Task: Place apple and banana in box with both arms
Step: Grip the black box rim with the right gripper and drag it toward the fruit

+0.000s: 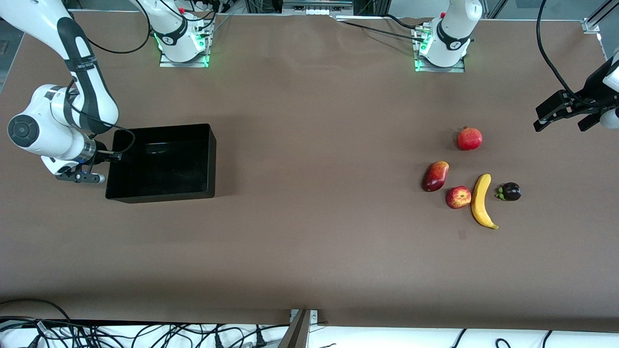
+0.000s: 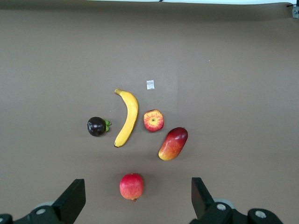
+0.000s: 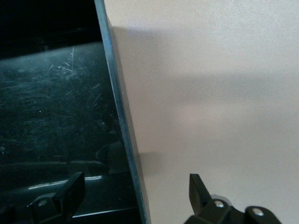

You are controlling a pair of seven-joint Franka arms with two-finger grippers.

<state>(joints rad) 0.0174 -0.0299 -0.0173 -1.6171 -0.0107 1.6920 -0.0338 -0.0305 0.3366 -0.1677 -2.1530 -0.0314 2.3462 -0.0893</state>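
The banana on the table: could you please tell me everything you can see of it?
The banana is long, curved and all yellow with a smooth, slightly glossy skin and a darker tip at each end. It lies flat on the brown table toward the left arm's end, unpeeled and whole. The apple sits close beside its outer curve; the dark purple fruit lies apart from it, at its inner curve. No end effector touches it.

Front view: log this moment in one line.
apple, banana: on table, close together | box: empty | left hand: open, aloft | right hand: open, straddling box wall
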